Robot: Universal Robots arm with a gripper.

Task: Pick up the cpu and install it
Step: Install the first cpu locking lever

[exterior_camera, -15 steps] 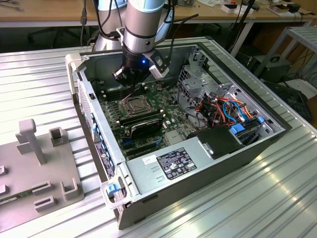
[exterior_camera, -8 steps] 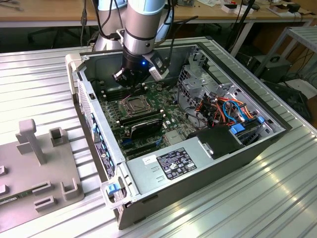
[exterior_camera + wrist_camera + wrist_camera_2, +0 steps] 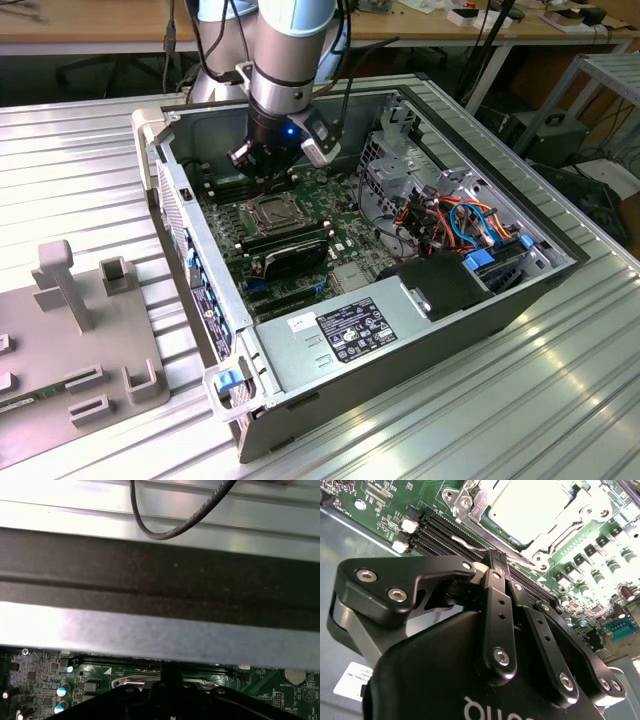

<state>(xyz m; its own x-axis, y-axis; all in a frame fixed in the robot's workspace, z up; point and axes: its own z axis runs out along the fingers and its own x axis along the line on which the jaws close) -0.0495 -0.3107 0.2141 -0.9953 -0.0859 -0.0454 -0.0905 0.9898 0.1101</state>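
At the lower left of the exterior view, a grey fixture (image 3: 90, 330) lies on the slatted surface (image 3: 520, 400), well apart from the work. Centre frame, the open case (image 3: 400, 340) lies on its side with the board exposed. Memory sticks (image 3: 285, 245) sit just below the socket.

The cpu (image 3: 268, 210) lies in the socket at centre left of the exterior view. In the second wrist view the cpu (image 3: 530, 505) shows at the upper right, silver top up, level, with the metal frame (image 3: 470, 502) around it. It is judged seated.

The tool (image 3: 262, 172) hangs just above the socket, at its upper edge. In the second wrist view the tool (image 3: 495, 560) has its fingers together with nothing seen between them. The tip is near the thin lever (image 3: 462, 542) beside the memory slots. Contact with the lever cannot be told.

Judgement: the step in hand is at the socket's latch. To do it well, the tip should act on the lever alone. It should stay clear of the slots and the cpu top.

The arm (image 3: 285, 50) comes down from the upper centre, wrist near vertical, inside the case's far wall (image 3: 160, 640).
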